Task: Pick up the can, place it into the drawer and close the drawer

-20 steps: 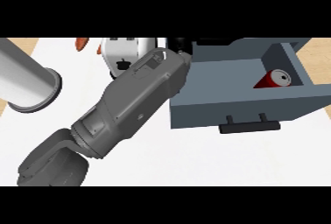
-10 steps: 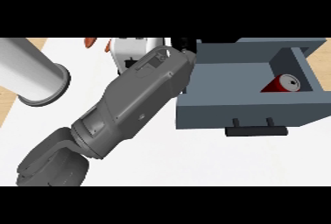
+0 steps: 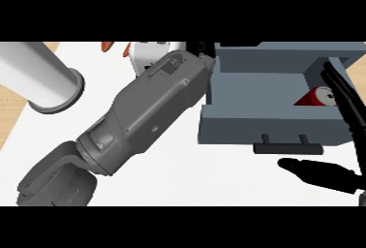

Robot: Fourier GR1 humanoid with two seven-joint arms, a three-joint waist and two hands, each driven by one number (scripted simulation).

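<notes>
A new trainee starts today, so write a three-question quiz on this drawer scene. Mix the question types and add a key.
1. True or false: the red can lies inside the drawer.
2. Multiple choice: the drawer is A) pushed fully shut, B) pulled open, C) lying upside down.
3. Fill in: the black hand near the drawer's front is the robot's ____ hand.

Key: 1 true; 2 B; 3 right.

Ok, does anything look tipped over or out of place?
Nothing looks tipped: the can stands upright in the right corner of the open drawer. Nothing spilled or damaged shows.
</notes>
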